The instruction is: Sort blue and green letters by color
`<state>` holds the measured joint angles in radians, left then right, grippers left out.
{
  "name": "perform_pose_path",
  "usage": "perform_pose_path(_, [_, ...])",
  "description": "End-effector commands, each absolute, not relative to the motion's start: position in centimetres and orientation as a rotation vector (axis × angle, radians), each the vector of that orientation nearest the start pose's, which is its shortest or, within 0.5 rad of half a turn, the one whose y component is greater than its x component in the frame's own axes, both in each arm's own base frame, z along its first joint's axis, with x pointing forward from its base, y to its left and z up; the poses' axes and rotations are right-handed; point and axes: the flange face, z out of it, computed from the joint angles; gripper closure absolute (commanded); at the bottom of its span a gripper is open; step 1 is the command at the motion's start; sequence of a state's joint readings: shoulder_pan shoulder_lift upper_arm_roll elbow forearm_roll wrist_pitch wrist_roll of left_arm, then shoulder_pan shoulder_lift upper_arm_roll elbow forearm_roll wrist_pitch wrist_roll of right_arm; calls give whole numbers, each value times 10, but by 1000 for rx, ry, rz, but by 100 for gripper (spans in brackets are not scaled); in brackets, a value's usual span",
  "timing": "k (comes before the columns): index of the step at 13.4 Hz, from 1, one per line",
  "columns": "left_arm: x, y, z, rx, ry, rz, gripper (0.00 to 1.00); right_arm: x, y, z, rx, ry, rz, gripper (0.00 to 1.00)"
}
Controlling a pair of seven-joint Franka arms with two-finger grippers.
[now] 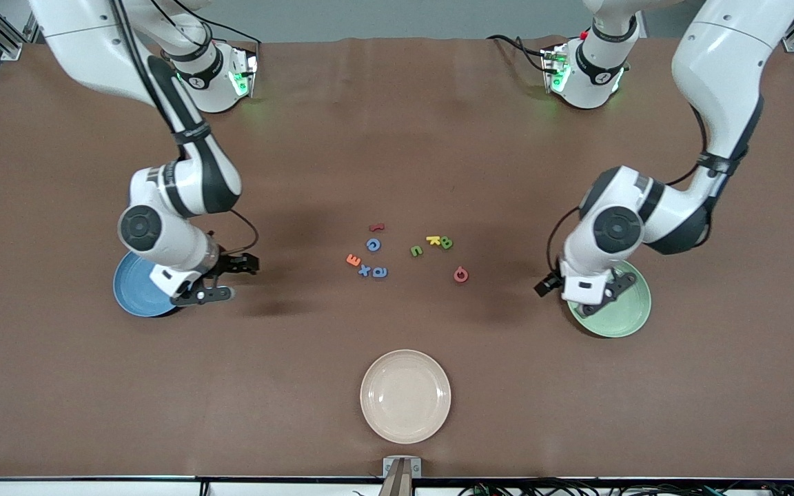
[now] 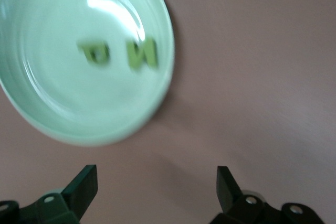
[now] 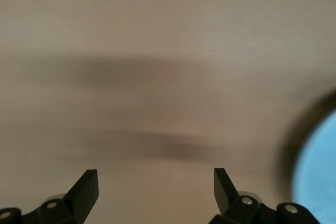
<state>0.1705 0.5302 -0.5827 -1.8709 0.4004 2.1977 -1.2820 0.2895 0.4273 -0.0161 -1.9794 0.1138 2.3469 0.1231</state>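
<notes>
Three blue letters (image 1: 373,244) (image 1: 364,270) (image 1: 380,272) and two green letters (image 1: 415,251) (image 1: 446,242) lie mid-table among letters of other colors. Two more green letters (image 2: 94,52) (image 2: 140,53) lie in the green plate (image 2: 167,77), which stands toward the left arm's end (image 1: 635,317). My left gripper (image 1: 604,293) (image 2: 157,174) is open and empty, well above the table by that plate's rim. My right gripper (image 1: 204,295) (image 3: 156,177) is open and empty over bare table beside the blue plate (image 1: 128,293) (image 3: 317,171). The right arm hides most of that plate's inside.
A dark red letter (image 1: 376,226), an orange letter (image 1: 353,260), a yellow letter (image 1: 433,240) and a pink ring-shaped letter (image 1: 461,274) lie in the same cluster. A cream plate (image 1: 405,395) stands nearer the front camera, mid-table.
</notes>
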Motion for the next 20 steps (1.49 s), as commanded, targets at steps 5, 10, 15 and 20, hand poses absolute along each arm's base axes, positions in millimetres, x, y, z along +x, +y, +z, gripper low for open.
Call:
perform_pose_path(5, [529,-332,243,-2852,-1178,117,16,579,302,229,-3047,216,123,4])
perform_pose_path(10, [506,-389,222,-2943,-1118,153,43,572,364,212,-3040,311,115,8])
perform_pose_path(15, [499,-405,206,-2937,-1091,150,46,569,396,204,-3035,260,94,24])
perform_pose_path(20, [498,-406,192,-2937,-1129,177,50,566,410,189,-3044,232,100,33])
